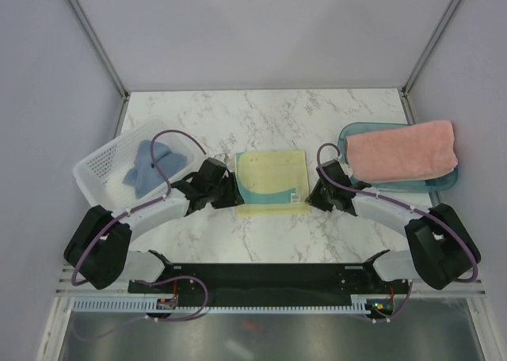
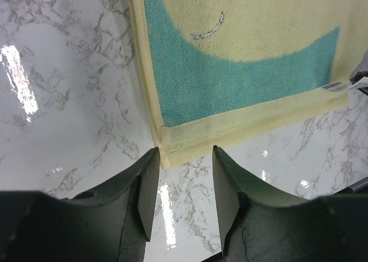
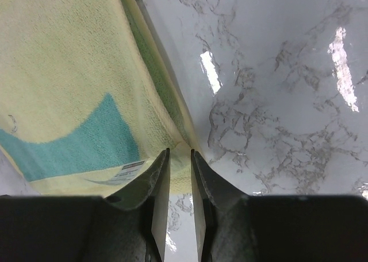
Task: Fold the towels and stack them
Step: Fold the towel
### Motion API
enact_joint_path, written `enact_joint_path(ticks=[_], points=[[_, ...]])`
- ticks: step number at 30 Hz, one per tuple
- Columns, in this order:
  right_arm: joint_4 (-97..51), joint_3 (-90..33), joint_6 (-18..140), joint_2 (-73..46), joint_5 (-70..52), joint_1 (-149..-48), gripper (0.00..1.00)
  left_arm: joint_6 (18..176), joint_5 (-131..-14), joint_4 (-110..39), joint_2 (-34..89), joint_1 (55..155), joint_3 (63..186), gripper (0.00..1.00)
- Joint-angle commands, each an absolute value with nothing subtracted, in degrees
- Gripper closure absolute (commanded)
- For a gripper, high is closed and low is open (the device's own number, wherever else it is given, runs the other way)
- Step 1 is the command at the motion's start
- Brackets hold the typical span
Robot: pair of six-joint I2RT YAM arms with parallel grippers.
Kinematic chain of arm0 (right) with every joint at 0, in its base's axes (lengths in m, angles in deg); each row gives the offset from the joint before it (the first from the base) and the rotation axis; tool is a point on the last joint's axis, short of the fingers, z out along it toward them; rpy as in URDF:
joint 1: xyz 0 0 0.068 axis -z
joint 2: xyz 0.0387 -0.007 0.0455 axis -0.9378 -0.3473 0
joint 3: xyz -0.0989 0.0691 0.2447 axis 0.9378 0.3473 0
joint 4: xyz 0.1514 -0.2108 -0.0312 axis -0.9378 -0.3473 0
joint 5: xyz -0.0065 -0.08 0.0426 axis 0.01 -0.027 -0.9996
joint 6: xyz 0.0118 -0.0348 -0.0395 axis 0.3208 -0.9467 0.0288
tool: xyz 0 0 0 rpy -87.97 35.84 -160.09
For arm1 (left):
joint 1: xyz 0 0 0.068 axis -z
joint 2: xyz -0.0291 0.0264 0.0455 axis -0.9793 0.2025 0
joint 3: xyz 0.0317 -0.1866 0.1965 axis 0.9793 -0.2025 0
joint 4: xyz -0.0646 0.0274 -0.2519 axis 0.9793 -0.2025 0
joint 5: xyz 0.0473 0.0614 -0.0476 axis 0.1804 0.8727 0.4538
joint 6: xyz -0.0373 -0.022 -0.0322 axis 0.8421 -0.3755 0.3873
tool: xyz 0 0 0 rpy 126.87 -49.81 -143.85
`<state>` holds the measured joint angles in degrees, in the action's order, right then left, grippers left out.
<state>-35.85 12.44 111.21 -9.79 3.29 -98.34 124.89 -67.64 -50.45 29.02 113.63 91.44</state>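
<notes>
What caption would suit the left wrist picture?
Open left pincer facing a corner of the yellow-and-teal towel on marble table.

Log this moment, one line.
yellow towel flat | left tool open at corner | right tool ajar at corner | pink towel on tray

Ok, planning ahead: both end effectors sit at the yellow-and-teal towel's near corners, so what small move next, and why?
Probably close both on the near corners. The left end effector and right end effector stand open at the yellow-and-teal towel, which lies folded flat, gripped by neither.
</notes>
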Motion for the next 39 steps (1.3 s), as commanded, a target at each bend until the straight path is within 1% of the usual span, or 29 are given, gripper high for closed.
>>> enact_joint_path(ticks=[1,9,14,16,21,26,34,36,39], points=[[-34.9,12.7,110.9,-9.9,4.6,-98.6,0.71,125.7,-68.8,-47.0,29.6,113.4,90.5,0.51],[-34.1,13.0,110.4,-11.9,4.8,-98.8,0.69,126.3,-68.1,-45.3,32.7,113.4,90.2,0.51],[-33.8,13.4,110.2,-12.3,5.3,-98.8,0.69,126.2,-67.8,-45.2,33.9,113.4,90.4,0.51],[-33.7,13.6,109.9,-12.3,5.3,-98.8,0.72,126.3,-67.7,-45.2,34.2,113.4,90.4,0.51],[-33.5,13.9,109.7,-11.8,5.9,-98.8,0.89,126.6,-66.8,-45.2,34.7,113.4,90.5,0.52],[-33.5,13.8,109.5,-9.8,6.3,-98.9,0.98,126.7,-66.3,-45.5,35.0,113.4,90.9,0.54],[-34.0,13.5,109.3,-9.7,6.0,-98.8,0.99,127.4,-66.0,-46.1,35.3,113.4,91.4,0.67],[-34.0,13.5,109.4,-9.6,6.0,-98.8,1.00,127.9,-66.4,-45.9,35.5,113.4,91.7,0.69],[-33.9,13.5,109.4,-9.5,5.9,-98.9,1.00,128.1,-66.6,-46.0,35.9,113.4,91.9,0.68]])
